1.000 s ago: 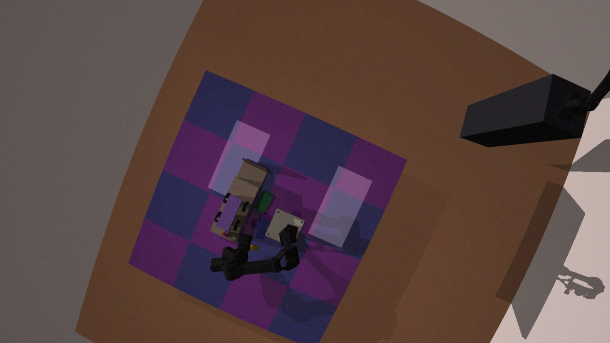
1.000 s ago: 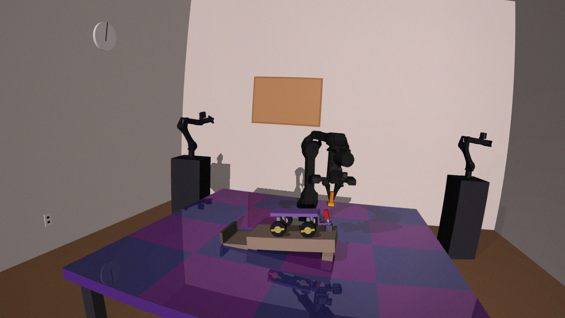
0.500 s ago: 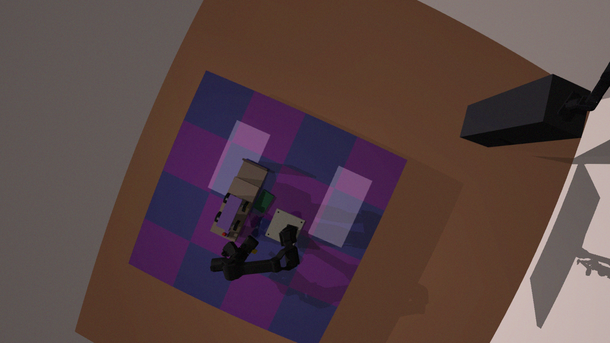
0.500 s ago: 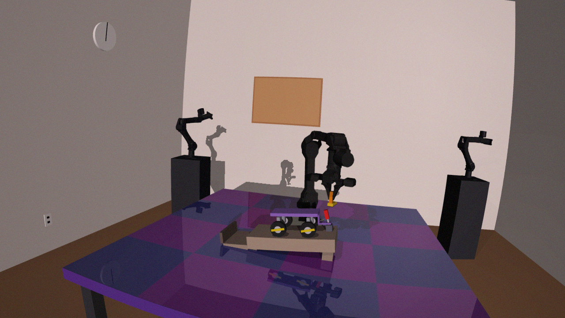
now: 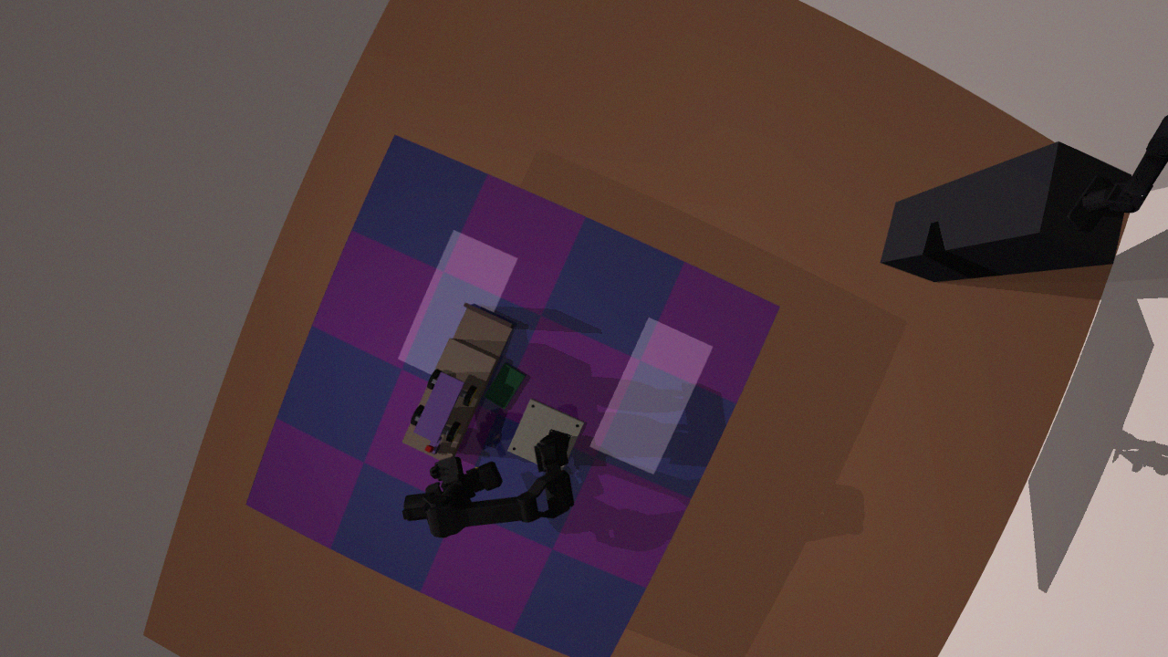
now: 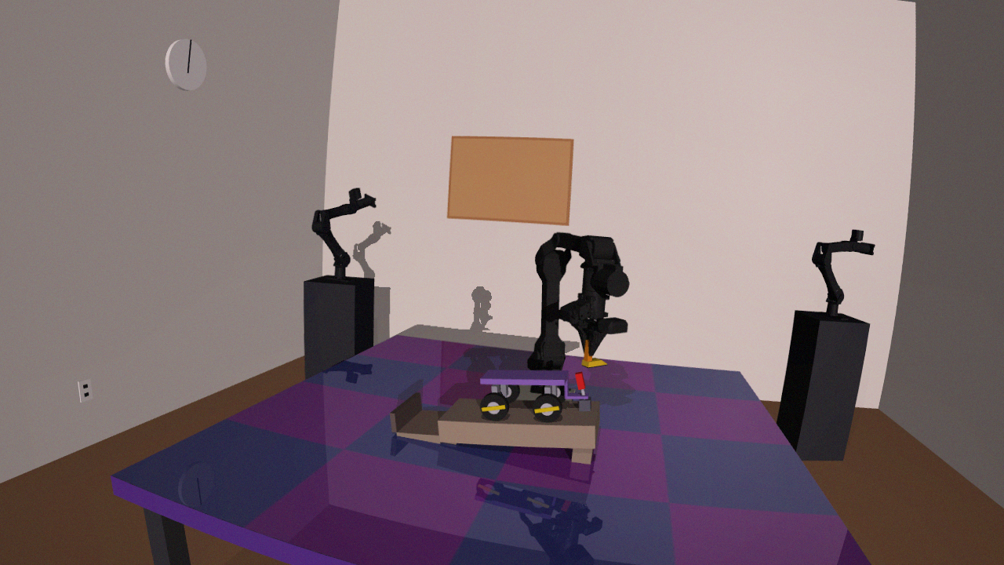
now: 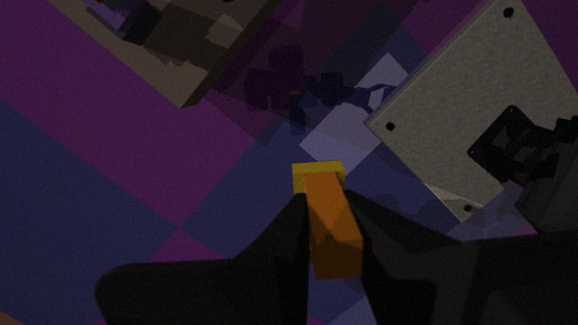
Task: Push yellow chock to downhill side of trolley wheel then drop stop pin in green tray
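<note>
My gripper [image 6: 591, 349] [image 7: 322, 201] is shut on the orange handle of the yellow chock [image 6: 594, 362] [image 7: 318, 166]. It holds the chock in the air, base down, beyond the ramp's uphill end. The chock is hidden in the top view. The trolley [image 5: 439, 408] [image 6: 522, 377], with a purple deck and black wheels, stands on the beige ramp [image 5: 474, 357] [image 6: 519, 432] [image 7: 181, 88]. The red-headed stop pin [image 5: 429, 448] [image 6: 580, 381] stands at its uphill end. The green tray [image 5: 509, 382] lies beside the ramp; the exterior view does not show it.
The arm's pale base plate [image 5: 530, 421] [image 7: 442, 104] is close to the tray and the ramp's side. The ramp has a raised end board [image 6: 406, 413] at its low end. Two other arms stand on black pedestals [image 6: 338, 326] [image 6: 821, 386] away from the table.
</note>
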Robot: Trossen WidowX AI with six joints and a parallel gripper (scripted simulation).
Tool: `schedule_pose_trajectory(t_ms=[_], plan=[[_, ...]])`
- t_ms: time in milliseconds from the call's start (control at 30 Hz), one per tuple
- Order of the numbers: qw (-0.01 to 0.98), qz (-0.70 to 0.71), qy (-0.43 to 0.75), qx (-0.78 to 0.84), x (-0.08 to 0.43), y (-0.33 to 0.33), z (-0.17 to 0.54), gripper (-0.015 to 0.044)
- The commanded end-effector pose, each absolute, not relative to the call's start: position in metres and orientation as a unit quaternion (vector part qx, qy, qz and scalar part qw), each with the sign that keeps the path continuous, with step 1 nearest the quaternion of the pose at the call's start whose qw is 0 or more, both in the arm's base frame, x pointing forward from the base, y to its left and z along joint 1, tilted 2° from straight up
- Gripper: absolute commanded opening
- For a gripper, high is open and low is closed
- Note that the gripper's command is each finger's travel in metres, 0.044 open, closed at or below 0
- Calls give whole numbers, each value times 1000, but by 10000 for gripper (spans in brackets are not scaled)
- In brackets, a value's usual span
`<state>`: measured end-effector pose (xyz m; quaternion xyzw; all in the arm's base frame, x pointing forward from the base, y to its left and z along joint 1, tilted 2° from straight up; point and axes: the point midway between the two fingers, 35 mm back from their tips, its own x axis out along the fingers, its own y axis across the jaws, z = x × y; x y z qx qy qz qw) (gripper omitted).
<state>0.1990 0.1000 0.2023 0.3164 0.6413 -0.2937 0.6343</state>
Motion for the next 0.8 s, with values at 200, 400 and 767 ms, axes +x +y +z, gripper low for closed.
schedule_pose_trajectory(t_ms=[200, 400, 767], plan=[[570, -399, 581, 423, 199, 100, 202, 0], [523, -456, 536, 480, 199, 100, 202, 0], [458, -521, 474, 543, 199, 100, 202, 0]])
